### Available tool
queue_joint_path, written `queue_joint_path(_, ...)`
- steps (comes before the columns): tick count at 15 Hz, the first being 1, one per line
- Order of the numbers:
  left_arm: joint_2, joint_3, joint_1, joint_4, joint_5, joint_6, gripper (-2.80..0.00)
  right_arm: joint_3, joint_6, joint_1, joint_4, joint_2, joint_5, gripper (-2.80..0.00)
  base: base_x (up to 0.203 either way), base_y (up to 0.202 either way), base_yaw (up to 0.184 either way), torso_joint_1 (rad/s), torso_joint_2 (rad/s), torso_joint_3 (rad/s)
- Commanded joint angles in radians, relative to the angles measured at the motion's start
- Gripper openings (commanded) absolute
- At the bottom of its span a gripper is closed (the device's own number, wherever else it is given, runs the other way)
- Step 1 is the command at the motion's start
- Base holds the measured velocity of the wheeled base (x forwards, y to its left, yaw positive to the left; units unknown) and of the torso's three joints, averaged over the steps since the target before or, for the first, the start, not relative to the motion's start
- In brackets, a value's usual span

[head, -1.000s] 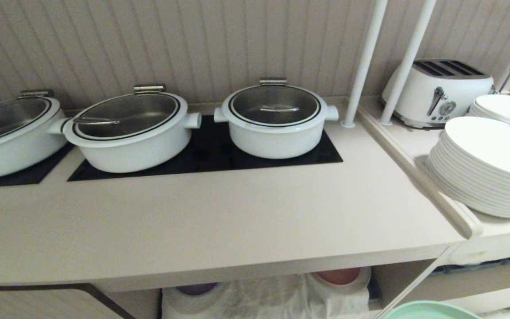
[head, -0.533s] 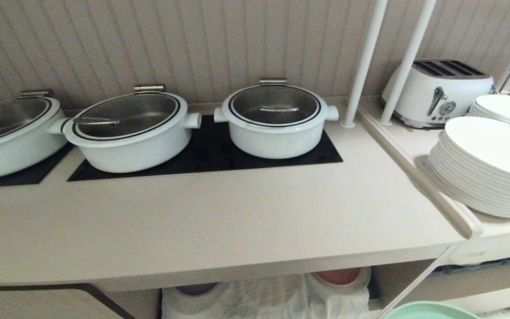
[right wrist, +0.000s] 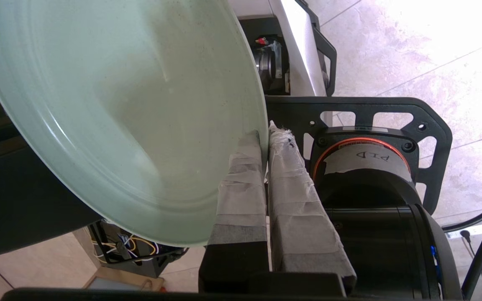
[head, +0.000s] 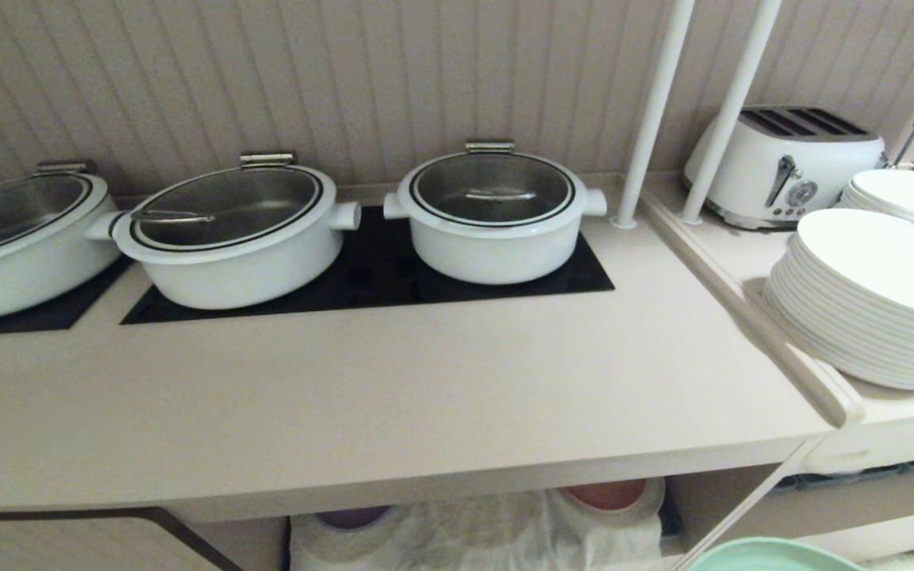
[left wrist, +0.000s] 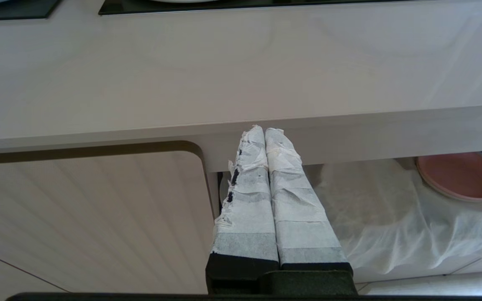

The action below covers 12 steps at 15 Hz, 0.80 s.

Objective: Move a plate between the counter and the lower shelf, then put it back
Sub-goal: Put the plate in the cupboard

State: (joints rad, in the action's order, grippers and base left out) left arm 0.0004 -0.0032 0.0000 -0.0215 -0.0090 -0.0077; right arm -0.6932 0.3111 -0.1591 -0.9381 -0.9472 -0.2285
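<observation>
- Three white pots [head: 236, 238] with glass lids sit in a row along the back of the counter [head: 393, 396], on black hob panels [head: 378, 274], from the far left to the middle.
- Left gripper [left wrist: 265, 133] hangs before the counter's front edge, its taped fingers [left wrist: 247, 196] pressed together on nothing (only the wrist view shows it).
- Below the counter lies the lower shelf [head: 731, 496], its floor draped in white cloth [head: 473, 531]; a purple plate [head: 350, 517] shows at the left of the cloth and a pink plate [head: 606, 493] at the right.
- Two white posts [head: 655, 111] rise right of the pots, with a white toaster [head: 782, 162] beyond them.
- Stacked white plates [head: 869, 301] stand on the ledge at the far right.
- Right gripper [right wrist: 265, 136] is clenched on the rim of the green plate [right wrist: 111, 108], holding it tilted above the robot's base and the tiled floor; in the head view only the plate's edge peeks in at the bottom right, lower than the counter and out in front of it.
</observation>
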Motion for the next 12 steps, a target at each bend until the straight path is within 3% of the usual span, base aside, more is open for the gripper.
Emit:
queue_joint_path(1, 0.000, 0.000, 0.000, 0.000, 0.000, -0.002, -2.80, 0.004, 0.002, 0.000, -0.002, -0.004, -0.003, -2.80, 0.000, 0.000, 0.000, 0.000, 0.00, 0.000)
queue_joint_path(12, 0.000, 0.000, 0.000, 0.000, 0.000, 0.000, -2.80, 0.006, 0.007, 0.000, -0.002, -0.007, -0.006, -2.80, 0.000, 0.000, 0.000, 0.000, 0.00, 0.000)
